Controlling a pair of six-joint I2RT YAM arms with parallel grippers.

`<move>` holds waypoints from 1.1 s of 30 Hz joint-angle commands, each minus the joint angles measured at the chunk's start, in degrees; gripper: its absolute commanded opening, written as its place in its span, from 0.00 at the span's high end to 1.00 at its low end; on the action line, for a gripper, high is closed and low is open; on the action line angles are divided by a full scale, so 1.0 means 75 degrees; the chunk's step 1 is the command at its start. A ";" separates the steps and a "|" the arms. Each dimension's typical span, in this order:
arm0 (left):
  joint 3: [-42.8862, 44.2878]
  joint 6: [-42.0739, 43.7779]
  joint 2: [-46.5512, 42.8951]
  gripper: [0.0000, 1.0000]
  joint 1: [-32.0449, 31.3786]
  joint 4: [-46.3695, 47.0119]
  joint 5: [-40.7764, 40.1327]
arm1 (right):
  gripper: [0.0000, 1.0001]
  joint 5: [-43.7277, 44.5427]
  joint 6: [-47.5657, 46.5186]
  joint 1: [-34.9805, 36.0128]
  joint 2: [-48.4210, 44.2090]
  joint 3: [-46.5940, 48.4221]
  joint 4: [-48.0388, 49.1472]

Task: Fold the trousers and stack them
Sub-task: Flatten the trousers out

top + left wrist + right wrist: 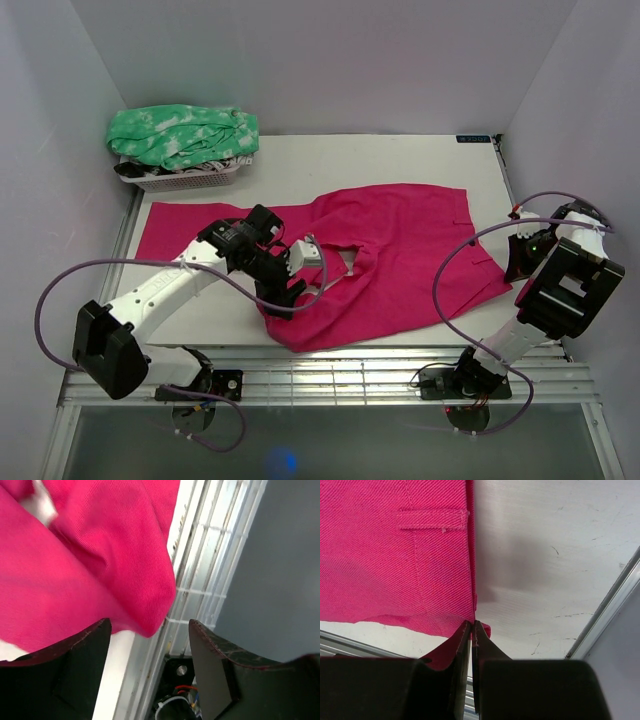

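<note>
Two grippers are seen at the trousers (410, 250), which are spread rumpled across the table (440, 160). Only in the right wrist view is the right gripper (472, 626) shown pinched tight on their corner. Only in the left wrist view is the left gripper (149, 625) shown spread wide, nothing held, by a folded edge.

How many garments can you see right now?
2. The trousers lie spread mid-table. A green-and-white garment sits atop the basket at the far-left corner. Dark patterned fabric under it may be another.
</note>
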 commanded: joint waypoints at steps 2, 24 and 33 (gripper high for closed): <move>0.1463 0.0120 -0.0088 0.16 0.0089 0.0843 -0.0116 | 0.92 0.0131 -0.0164 -0.0055 -0.0261 0.0202 0.0019; 0.4315 0.1558 0.5573 0.25 -0.0274 0.1874 -0.1548 | 0.13 -0.0712 0.0197 0.1561 -0.0590 0.1690 -0.0299; 0.3177 0.1512 0.5412 0.57 -0.0450 0.2393 -0.1970 | 0.30 -0.2002 0.1500 0.2827 0.0698 0.1538 0.0837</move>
